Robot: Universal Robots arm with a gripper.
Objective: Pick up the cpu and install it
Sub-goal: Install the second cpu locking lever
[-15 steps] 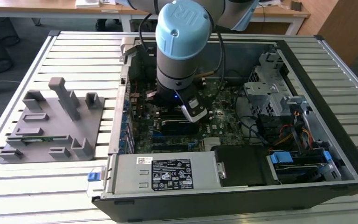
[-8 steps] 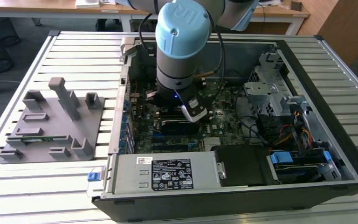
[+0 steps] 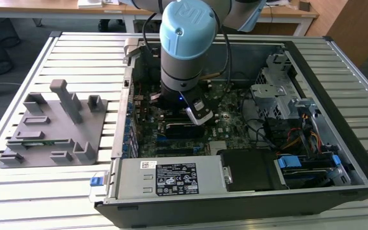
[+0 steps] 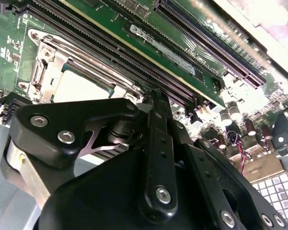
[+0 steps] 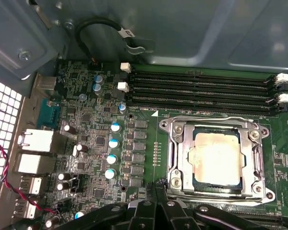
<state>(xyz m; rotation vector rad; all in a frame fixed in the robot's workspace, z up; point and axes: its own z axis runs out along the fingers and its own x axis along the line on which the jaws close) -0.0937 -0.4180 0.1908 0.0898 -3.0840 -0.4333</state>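
The cpu (image 5: 216, 157), a flat square chip with a pale metal top, lies inside the metal-rimmed socket frame (image 5: 175, 153) on the green motherboard (image 5: 96, 143). It shows in both wrist views, as does the socket frame (image 4: 43, 72) around the cpu (image 4: 81, 86). My black gripper (image 5: 156, 184) hangs just above the board beside the socket's edge, apart from the chip. The gripper (image 4: 155, 98) is shut, its fingers pressed together with nothing between them. In the exterior view the arm's wrist (image 3: 180, 96) stands over the middle of the open computer case (image 3: 337, 143).
Long memory slots (image 5: 201, 91) run beside the socket, one holding a green stick (image 4: 158, 45). A grey fixture (image 3: 50, 127) lies at the exterior view's left. The power supply (image 3: 171, 177), drive cage (image 3: 277, 93) and cables (image 3: 299, 139) crowd the case.
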